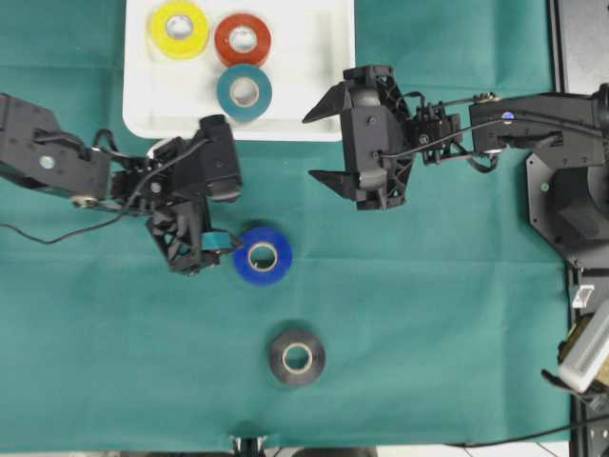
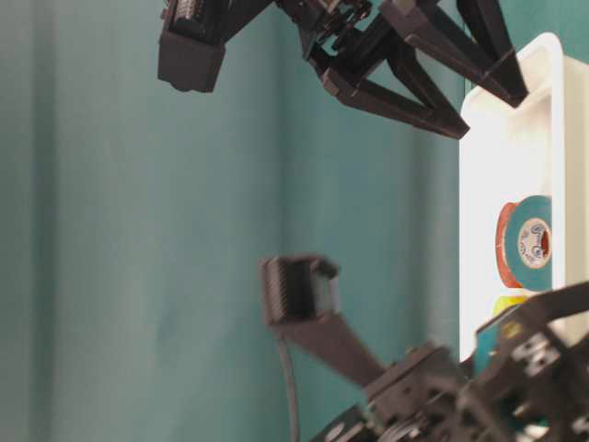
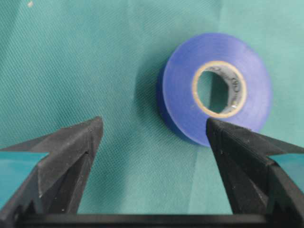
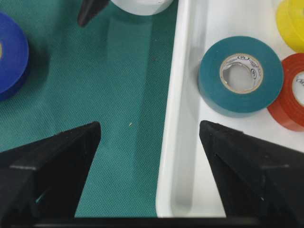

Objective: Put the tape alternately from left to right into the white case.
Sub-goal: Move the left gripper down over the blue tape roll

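The white case [image 1: 314, 67] lies at the top centre and holds yellow [image 1: 179, 29], red-orange [image 1: 243, 39] and teal [image 1: 245, 91] tape rolls. A blue roll [image 1: 263, 255] and a black roll [image 1: 296, 357] lie flat on the green cloth. A white roll [image 4: 142, 4] sits by the case's front edge, mostly hidden under the left arm. My left gripper [image 1: 226, 211] is open just left of the blue roll [image 3: 180, 95], its right fingertip [image 3: 228, 137] beside the roll's edge. My right gripper [image 1: 319, 143] is open and empty above the case's front rim [image 4: 190, 142].
The right arm's black base [image 1: 571, 190] and other gear stand at the table's right edge. A thin cable [image 1: 57, 233] trails from the left arm over the cloth. The table's front edge runs just below the black roll.
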`<state>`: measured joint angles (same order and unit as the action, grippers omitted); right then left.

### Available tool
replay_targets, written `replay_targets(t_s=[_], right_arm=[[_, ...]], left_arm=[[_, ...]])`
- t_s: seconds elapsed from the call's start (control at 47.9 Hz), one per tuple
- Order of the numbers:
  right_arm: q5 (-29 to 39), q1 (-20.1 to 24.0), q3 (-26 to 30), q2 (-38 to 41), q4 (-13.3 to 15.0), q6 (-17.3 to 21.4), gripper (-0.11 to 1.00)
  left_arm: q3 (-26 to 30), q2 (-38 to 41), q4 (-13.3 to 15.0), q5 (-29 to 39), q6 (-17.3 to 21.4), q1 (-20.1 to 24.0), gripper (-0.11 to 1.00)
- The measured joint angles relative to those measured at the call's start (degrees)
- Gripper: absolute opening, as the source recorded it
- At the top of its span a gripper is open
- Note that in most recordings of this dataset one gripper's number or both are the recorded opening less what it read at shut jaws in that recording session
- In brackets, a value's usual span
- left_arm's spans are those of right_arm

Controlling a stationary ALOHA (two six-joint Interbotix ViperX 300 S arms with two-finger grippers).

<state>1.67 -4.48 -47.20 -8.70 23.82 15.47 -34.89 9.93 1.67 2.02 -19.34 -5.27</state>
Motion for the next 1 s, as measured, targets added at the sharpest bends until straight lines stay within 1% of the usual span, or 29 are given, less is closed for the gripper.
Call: replay_targets(t_s=[0.063,0.292,0.48,0.626,0.897,1.001], right_arm=[[-0.26,-0.09,-0.18,0.0,0.0,0.0,0.82],[-1.93,0.0,-1.14,0.0,0.0,0.0,0.82],[-2.72,0.0,-1.41,0.0,0.0,0.0,0.82],[-3.08,0.0,-1.41,0.0,0.0,0.0,0.82],[-3.16,0.0,-1.41,0.0,0.0,-0.09,0.82],[-3.16,0.0,-1.41,0.0,0.0,0.0,0.82]], left_arm=[[1.41,1.41,0.0,1.32,-0.79,0.0,0.95],[5.36,4.48,0.0,4.39,-1.23,0.0,0.95],[7.38,5.98,0.0,7.73,-3.52,0.09,0.95],[8.09,6.5,0.0,8.26,-5.8,0.35,0.95],[9.49,7.82,0.0,8.7,-5.89,0.35,0.95],[9.93,8.17,-0.09,8.79,-5.89,0.35,0.92]])
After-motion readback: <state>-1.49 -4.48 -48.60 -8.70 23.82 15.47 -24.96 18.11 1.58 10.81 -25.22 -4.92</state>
